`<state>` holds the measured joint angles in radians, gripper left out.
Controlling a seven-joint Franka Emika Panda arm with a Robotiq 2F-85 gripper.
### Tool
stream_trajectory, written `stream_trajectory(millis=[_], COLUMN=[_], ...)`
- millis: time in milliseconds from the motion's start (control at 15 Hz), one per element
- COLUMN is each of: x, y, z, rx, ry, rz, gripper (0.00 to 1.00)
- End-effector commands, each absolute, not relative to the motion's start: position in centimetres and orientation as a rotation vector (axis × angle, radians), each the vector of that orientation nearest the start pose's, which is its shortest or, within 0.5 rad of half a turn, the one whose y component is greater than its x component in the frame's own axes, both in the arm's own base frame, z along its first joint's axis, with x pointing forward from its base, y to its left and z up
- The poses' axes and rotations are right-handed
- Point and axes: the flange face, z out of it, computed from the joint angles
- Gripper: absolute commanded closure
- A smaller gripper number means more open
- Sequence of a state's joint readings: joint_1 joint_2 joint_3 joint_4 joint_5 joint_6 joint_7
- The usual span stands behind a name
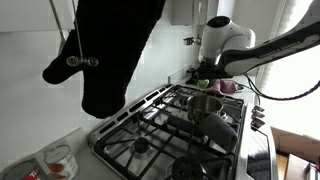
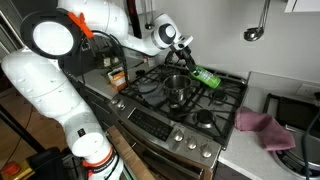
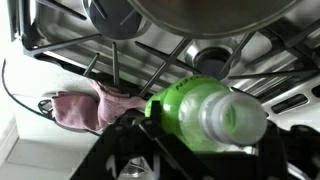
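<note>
My gripper (image 2: 192, 68) is shut on a green plastic bottle (image 2: 206, 77) and holds it tilted above the gas stove (image 2: 190, 100), next to a steel pot (image 2: 176, 87) on a burner. In the wrist view the bottle (image 3: 200, 112) fills the space between the jaws, its clear open neck toward the camera, with the pot's rim (image 3: 210, 15) above it. In an exterior view the gripper (image 1: 205, 73) hovers beside the pot (image 1: 205, 103) at the stove's far side.
A pink cloth (image 2: 262, 128) lies on the counter beside the stove; it also shows in the wrist view (image 3: 85, 108). A black oven mitt (image 1: 110, 50) hangs close to a camera. Cans (image 2: 113, 70) stand on the counter by the arm. A container (image 1: 58, 160) sits near the stove.
</note>
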<state>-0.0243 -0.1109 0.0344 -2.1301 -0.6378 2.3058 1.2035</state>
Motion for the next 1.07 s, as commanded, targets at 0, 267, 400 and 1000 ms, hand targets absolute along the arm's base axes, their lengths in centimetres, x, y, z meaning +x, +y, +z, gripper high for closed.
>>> stream_trajectory(millis=[0,267,400,1000], x=[51.4,49.8,49.3,49.2], y=[0.7,1.4,1.5,3.9], z=[48.2,48.2,48.5,48.9], rx=[-3.005,-3.015,-3.029,-3.113], ry=[1.415,1.443,1.457,1.376], rz=[-0.968,-1.122,-1.245,-1.644], gripper=[0.55,0.55,0.55,0.55])
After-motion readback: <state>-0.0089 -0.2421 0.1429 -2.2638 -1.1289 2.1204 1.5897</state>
